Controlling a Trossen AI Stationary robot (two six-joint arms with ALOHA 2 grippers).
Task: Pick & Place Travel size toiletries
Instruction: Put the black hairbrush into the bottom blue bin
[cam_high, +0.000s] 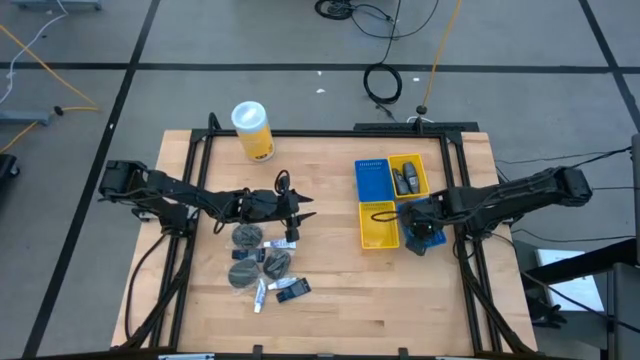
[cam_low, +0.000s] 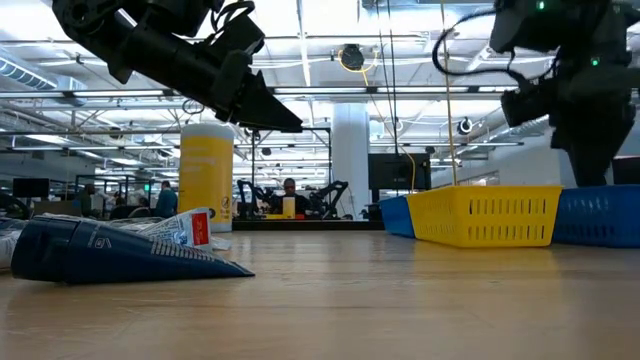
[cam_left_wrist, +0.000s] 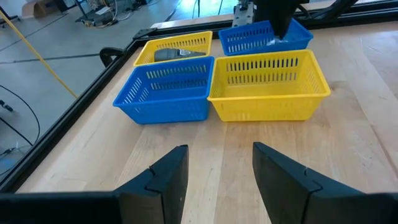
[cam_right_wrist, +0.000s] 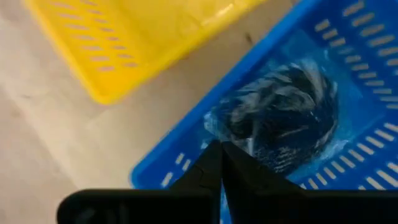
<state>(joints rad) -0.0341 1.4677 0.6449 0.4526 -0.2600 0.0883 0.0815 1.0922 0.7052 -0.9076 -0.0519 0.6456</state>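
Canister: yellow canister (cam_high: 253, 130) with white lid, standing near the table's far left edge, apart from the work

Left gripper: the left gripper (cam_high: 303, 213) hangs above the bare wood just past the pile, pointing toward the tray; in its wrist view the two fingers (cam_left_wrist: 166, 180) stand well apart with nothing between them

Pile: toiletries still waiting on the left half of the table, near its front edge: grey round pouches (cam_high: 247, 236), a thin white tube (cam_high: 261, 293) and a dark packet (cam_high: 293, 289), lying close together and partly touching; in the low view a dark packet (cam_low: 120, 250) lies flat on the wood

Tray: four-compartment tray (cam_high: 374, 178) of blue and yellow baskets on the right half of the table; the far yellow compartment already holds a few grey items (cam_high: 405, 180); the far blue and near yellow ones look empty from above

Right gripper: the right gripper (cam_high: 424, 237) is down at the near blue compartment; in its wrist view the fingers meet at their tips with nothing held, just above a dark round pouch (cam_right_wrist: 283, 127) lying inside that basket

Progress: by my judgement partly done; some items sit in two compartments, while roughly half a dozen are left in the pile for sorting
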